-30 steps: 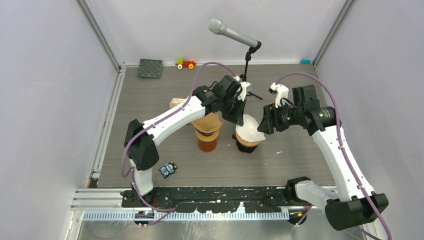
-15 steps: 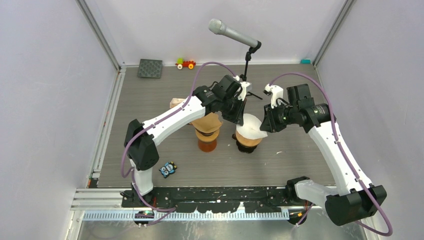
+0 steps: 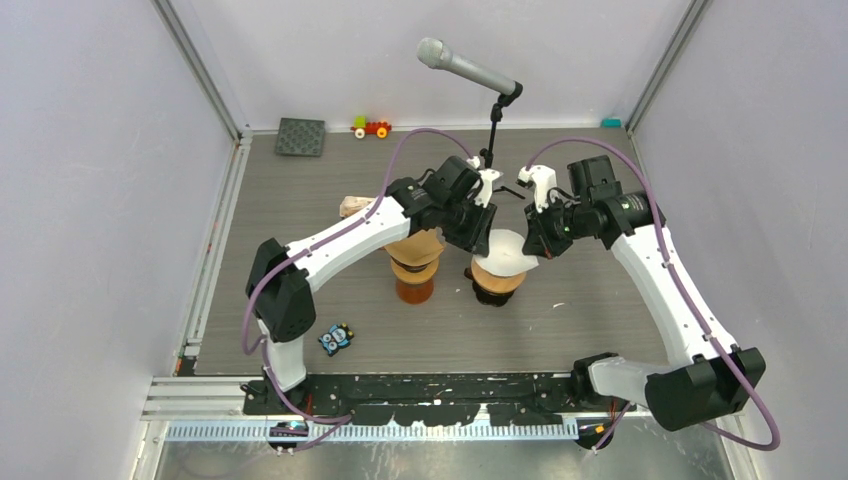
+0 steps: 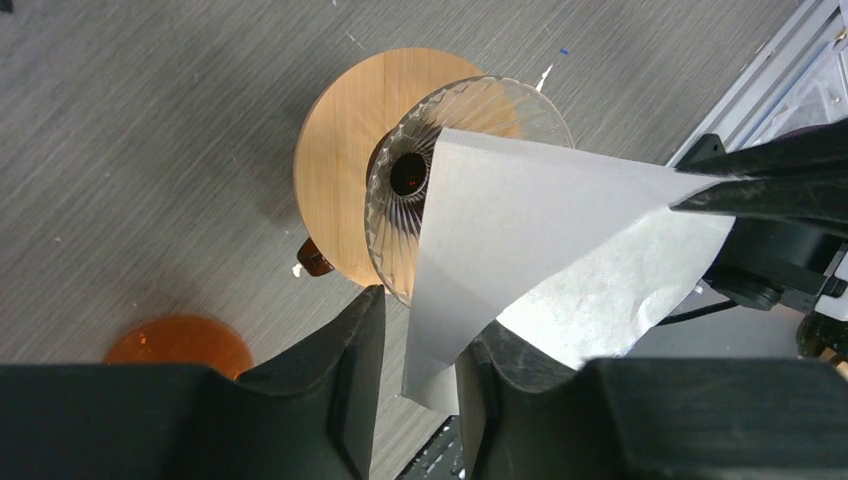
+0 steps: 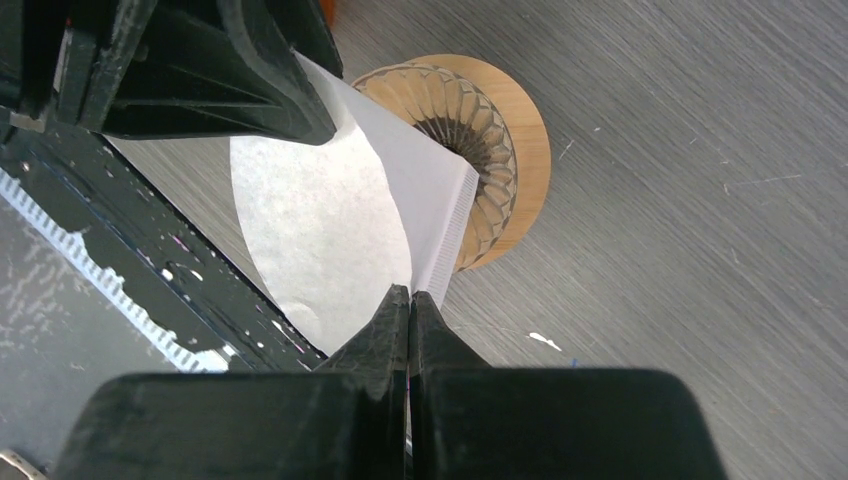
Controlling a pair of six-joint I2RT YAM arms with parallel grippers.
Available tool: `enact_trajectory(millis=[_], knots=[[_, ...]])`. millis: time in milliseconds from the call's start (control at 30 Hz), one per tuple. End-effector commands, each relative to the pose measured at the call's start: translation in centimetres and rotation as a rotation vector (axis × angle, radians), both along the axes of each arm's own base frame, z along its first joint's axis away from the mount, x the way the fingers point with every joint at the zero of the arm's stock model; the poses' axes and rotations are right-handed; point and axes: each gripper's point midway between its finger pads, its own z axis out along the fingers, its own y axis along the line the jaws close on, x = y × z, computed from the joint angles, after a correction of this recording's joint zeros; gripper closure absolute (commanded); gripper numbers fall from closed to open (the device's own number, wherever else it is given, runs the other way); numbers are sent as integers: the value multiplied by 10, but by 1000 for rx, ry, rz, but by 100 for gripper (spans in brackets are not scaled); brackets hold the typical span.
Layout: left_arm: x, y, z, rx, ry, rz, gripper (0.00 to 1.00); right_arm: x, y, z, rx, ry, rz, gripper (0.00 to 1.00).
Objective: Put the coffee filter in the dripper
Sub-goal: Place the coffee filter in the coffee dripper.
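figure: two arms meeting over the dripper, seen from above and from both wrists.

(a) my right claw [image 3: 540,245] [image 5: 410,312] is clenched flat on the outer edge of the white coffee filter [image 3: 505,250] [image 4: 540,230] [image 5: 330,210]. in the right wrist view my two fingers meet with no gap, and the paper's seamed edge runs down between them.

(b) my left claw [image 3: 478,232] [image 4: 420,352] is released. its fingers [image 4: 350,345] stand apart, and the filter's lower corner hangs in the gap. the paper lies close against one finger and clear of the other.

(c) the coffee filter is half unfolded and tilted. it is held in the air between my two claws, directly over the dripper [image 3: 497,283] [image 4: 400,210] [image 5: 470,130]. its narrow end points toward the dripper's centre hole, and its wide end rises toward my right claw. it covers part of the ribbed cone but is not seated in it.

(d) the dripper is a clear ribbed cone in a round wooden collar [image 4: 340,170] [image 5: 525,150], standing upright on the grey table [image 3: 600,310].

(e) an amber vessel [image 3: 413,278] topped with brown paper stands just beside the dripper, under my left arm. a microphone [image 3: 465,68] on a stand rises behind the dripper, and a toy car [image 3: 371,127] sits at the far edge of the table.
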Motion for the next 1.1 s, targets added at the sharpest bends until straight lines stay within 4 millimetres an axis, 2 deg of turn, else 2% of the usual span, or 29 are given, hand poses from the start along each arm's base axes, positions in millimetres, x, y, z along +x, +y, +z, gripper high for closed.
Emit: enact_trajectory(millis=[0,200,700,800,1067], knots=[[7,-3,39,-92,-128,-32,63,5,2,14,-21,-54,83,99],[9,0,41,-98,-164,-33,52,9,4,18,-20,-54,105,99],[15,4,45,-96,-216,-17,46,6,-1,19,-15,-27,138,99],[15,3,44,-99,-212,-22,47,5,0,18,-2,-20,141,99],[14,-5,45,-117,-195,-46,62,3,2,16,7,-1,153,99]])
